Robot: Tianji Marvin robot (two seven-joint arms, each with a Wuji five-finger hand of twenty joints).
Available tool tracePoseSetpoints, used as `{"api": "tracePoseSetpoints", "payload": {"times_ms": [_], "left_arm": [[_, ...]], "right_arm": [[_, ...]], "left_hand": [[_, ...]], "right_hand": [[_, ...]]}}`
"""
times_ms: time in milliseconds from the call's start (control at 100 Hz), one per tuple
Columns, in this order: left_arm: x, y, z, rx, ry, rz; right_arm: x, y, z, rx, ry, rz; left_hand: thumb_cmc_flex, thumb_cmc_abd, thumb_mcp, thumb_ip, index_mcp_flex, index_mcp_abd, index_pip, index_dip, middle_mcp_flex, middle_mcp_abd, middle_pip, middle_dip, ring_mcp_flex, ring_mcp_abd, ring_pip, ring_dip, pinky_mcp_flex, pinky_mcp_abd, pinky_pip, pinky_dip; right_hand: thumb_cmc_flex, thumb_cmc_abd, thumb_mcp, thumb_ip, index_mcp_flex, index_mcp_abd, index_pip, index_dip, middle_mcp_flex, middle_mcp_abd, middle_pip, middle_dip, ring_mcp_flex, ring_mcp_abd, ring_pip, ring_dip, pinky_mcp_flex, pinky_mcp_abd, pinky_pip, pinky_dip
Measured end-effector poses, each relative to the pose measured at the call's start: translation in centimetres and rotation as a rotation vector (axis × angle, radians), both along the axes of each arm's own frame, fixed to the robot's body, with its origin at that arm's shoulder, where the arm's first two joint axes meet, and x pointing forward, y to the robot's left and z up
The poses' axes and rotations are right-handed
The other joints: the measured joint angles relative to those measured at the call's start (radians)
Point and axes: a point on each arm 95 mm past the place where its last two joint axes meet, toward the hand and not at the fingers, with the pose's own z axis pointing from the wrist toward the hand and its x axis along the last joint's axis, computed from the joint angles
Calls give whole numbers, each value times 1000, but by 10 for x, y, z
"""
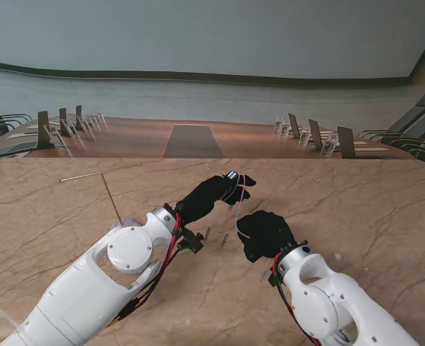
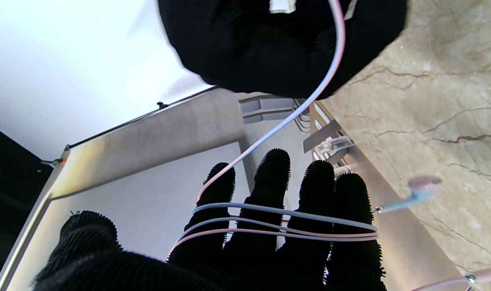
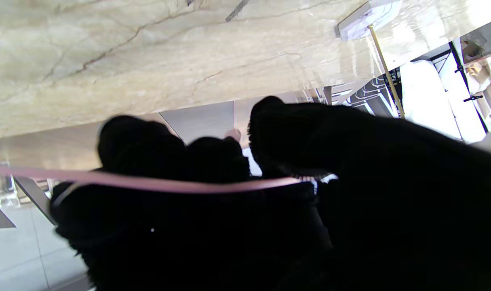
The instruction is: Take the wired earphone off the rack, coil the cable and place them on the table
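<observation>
Stand view: earphone cable point(image 1: 239, 204) is strung between left hand point(image 1: 214, 193) and right hand point(image 1: 264, 234) above the bench point(image 1: 356, 209). Left wrist view: cable loops are wound around extended fingers point(image 2: 272, 190); an earbud point(image 2: 421, 190) dangles. Right wrist view: fingers point(image 3: 213, 161) are closed on the cable.

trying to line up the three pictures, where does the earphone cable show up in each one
Stand view: the earphone cable hangs between the left hand and right hand, mid-table.
Left wrist view: the cable loops across the fingers, one strand running to the other hand.
Right wrist view: the cable crosses the black hand as a blurred pink band.
Shared landmark: the marble table.
</observation>
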Motion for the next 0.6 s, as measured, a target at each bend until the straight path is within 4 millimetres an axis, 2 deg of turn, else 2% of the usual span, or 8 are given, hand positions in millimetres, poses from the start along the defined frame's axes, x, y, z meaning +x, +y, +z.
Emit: {"api": "tracePoseSetpoints", "payload": {"times_ms": [140, 170, 180, 270, 280, 340, 390, 600], "left_arm": [[0, -1, 2, -9, -2, -4], [0, -1, 2, -11, -2, -6], [0, -1, 3, -11, -2, -6], [-1, -3, 3, -13, 0, -16], [-1, -3, 3, -13, 0, -17], [-2, -5, 4, -15, 1, -24], [-2, -6, 4, -18, 4, -28], [-4, -11, 5, -23, 8, -44]], "right_arm": [[2, 6, -12, 20, 27, -7], [3, 7, -13, 20, 31, -7], [3, 8, -14, 19, 32, -7], [4, 12, -18, 14, 48, -4], [5, 13, -18, 14, 50, -3], [6, 17, -22, 4, 65, 3], [6, 20, -24, -4, 76, 9], [9, 25, -41, -48, 123, 5]], "left_hand": [[0, 0, 0, 0, -2, -14, 0, 0, 0, 0, 0, 0, 0, 0, 0, 0, 0, 0, -1, 0], [0, 0, 0, 0, -10, -20, 0, 3, 0, 0, 0, 0, 0, 0, 0, 0, 0, 0, -1, 0], [0, 0, 0, 0, -14, -26, 0, 2, 0, 0, 0, 0, 0, 0, 0, 0, 0, 0, -1, 0], [0, 0, 0, 0, -14, -34, 0, 3, -1, 0, 0, 0, 0, 0, 0, 0, 0, 0, -5, 0], [0, 0, 0, 0, -14, -35, 0, 3, -1, 0, 0, 0, 0, 0, 0, 0, 0, 0, -5, 0], [0, 0, 0, 0, -14, -35, 0, 3, -1, 0, 0, 0, 0, 0, 0, 0, 0, 0, -8, 0], [0, 0, 0, 0, -28, -37, 0, 8, -2, 0, 0, 0, 0, 0, 0, 0, 0, 0, -8, 0], [0, 0, 0, 0, -51, -42, 0, 8, -9, 0, 0, 0, 0, 0, 0, 0, 1, 0, -9, 0]], "right_hand": [[1, -5, 0, -4, 6, 0, 0, -18, 0, 3, -10, -17, -10, 3, -10, 0, -18, 2, -4, -1], [8, -5, 0, -17, 6, 0, 0, -20, -1, 4, -11, -17, -10, 4, -12, 0, -22, 2, -4, -1], [9, -5, 0, -34, 6, 0, 0, -22, -2, 5, -11, -17, -11, 4, -13, 0, -24, 3, -4, -1], [10, -5, 0, -37, 6, 0, 0, -22, -13, 10, -12, -17, -22, 7, -17, 0, -38, 4, -4, -1], [11, -4, 1, -52, 6, 0, 0, -22, -13, 10, -12, -17, -22, 7, -17, 0, -39, 4, -4, -1], [11, 6, 2, -59, 6, 0, 0, -22, -21, 13, -12, -17, -30, 9, -17, 0, -46, 4, -4, -1], [12, 30, 2, -99, -5, 0, 0, -19, -29, 14, -6, -16, -36, 10, -17, 0, -52, 4, -4, -1], [21, 82, 2, -165, -34, 0, 0, 10, -52, 22, 11, -4, -51, 12, -15, 10, -68, 4, -5, 8]]}}
